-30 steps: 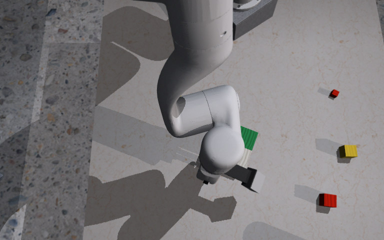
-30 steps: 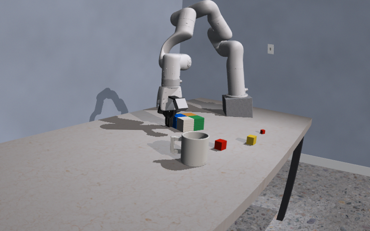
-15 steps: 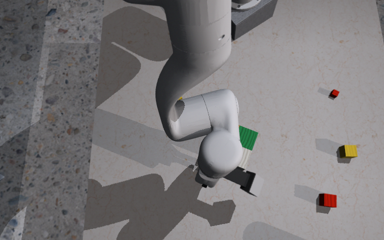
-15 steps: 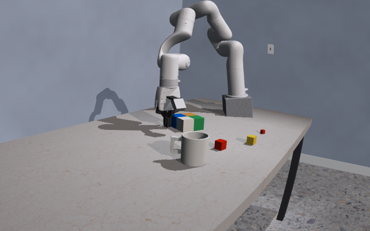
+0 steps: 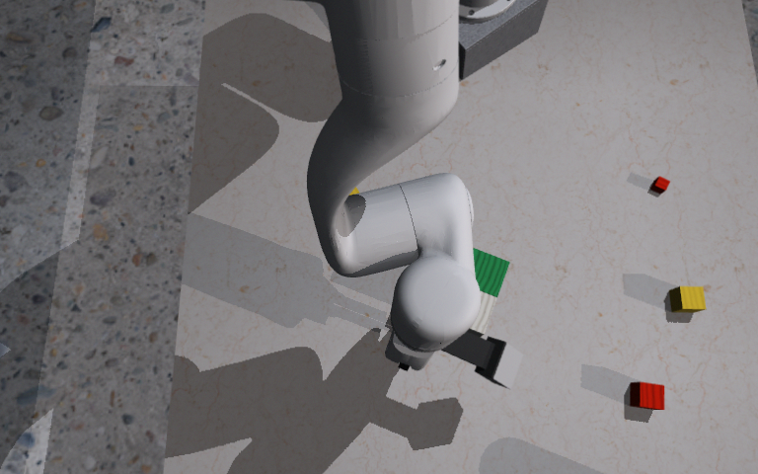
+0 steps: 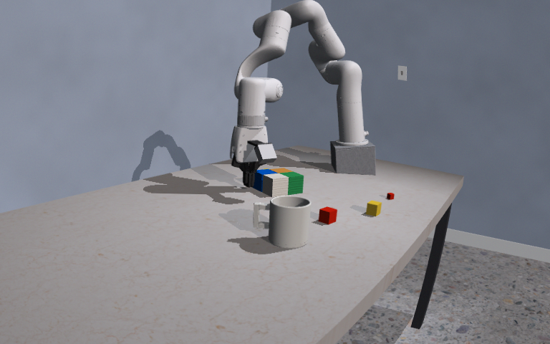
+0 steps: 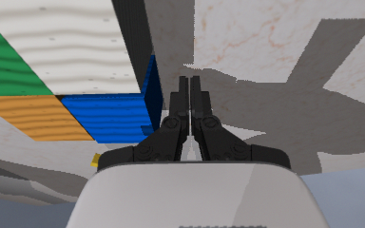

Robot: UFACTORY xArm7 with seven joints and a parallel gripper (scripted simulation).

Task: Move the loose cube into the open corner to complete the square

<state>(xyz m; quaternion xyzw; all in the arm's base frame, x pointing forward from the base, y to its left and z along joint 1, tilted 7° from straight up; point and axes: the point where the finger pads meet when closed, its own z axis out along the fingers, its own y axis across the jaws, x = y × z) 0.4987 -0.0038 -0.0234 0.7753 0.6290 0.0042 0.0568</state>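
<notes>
Four cubes stand together almost as a square on the table: green (image 5: pixel 492 271) (image 6: pixel 296 182) (image 7: pixel 4 62), white (image 5: pixel 483 314) (image 6: pixel 276 185) (image 7: pixel 70 47), orange (image 6: pixel 282 170) (image 7: pixel 32 116) and blue (image 6: pixel 261 178) (image 7: pixel 108 119). In the wrist view the blue cube sticks out a little past the white one, not yet in line. My gripper (image 6: pixel 248 180) (image 7: pixel 189 89) is shut and empty, low at the table, right beside the blue cube's outer side face. In the top view the arm hides the fingers and the blue and orange cubes.
A grey mug (image 6: pixel 288 221) stands in front of the square. A red cube (image 5: pixel 646 395) (image 6: pixel 327 215), a yellow cube (image 5: pixel 688 298) (image 6: pixel 373 208) and a small red cube (image 5: pixel 659 184) (image 6: pixel 389 196) lie to the right. The arm's base block (image 6: pixel 352 158) is behind.
</notes>
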